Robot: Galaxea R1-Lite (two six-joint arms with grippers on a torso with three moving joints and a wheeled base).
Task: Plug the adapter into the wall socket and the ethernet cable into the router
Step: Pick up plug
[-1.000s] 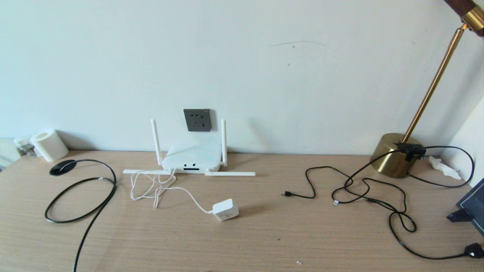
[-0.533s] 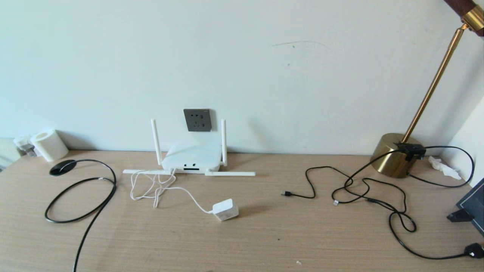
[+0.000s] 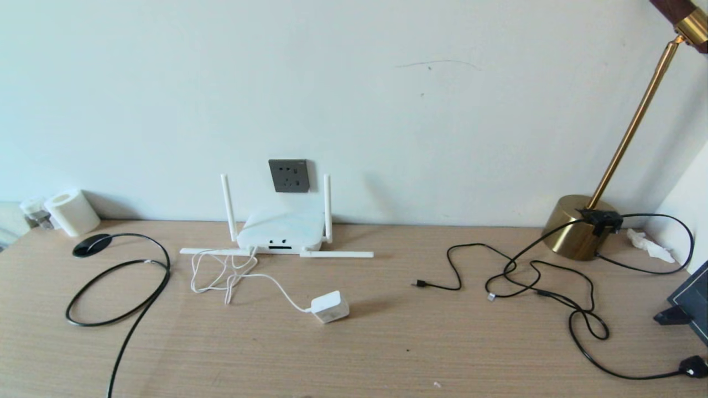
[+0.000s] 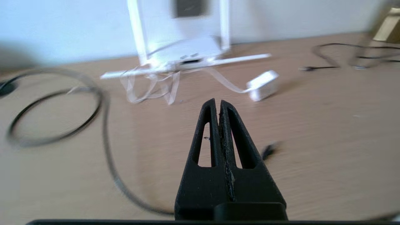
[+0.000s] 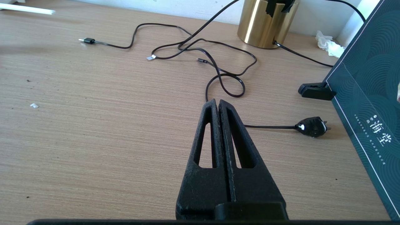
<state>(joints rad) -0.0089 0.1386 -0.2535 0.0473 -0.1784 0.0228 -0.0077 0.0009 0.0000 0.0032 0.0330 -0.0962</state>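
Desk (image 3: 387,354) scene, wooden top against a white wall; we go left to right. Far left we see a white cylinder (image 3: 72,211) by the wall, then a black grommet (image 3: 91,245). From it the ethernet cable (image 3: 160,279) loops over the left part of the desk and runs off the near edge; we find its plug end only as a dark blurred bit in the left wrist view, so we cannot tell more. Left gripper (image 4: 218,103) hangs above the near-left desk, between that cable and the adapter, fingers pressed together, holding nothing.

Centre far: the router (image 3: 281,232) sits against the wall, two antennas upright, two lying flat on the desk either side. Wall socket (image 3: 289,176) is on the wall just above it, between the upright antennas, nothing plugged in. A thin white cord (image 3: 221,273) tangles in front of the router and leads right to the adapter (image 3: 330,307), which lies on the desk nearer us, well apart from the socket.

Right of centre we see thin black cords (image 3: 531,276) snaking over the desk with small connectors, ending at a black plug (image 3: 694,366) near right. Brass lamp base (image 3: 578,226) stands far right at the wall. Dark patterned box (image 5: 368,93) at the right edge. Right gripper (image 5: 217,102) hovers over the near-right desk by the cords, fingers together, empty.
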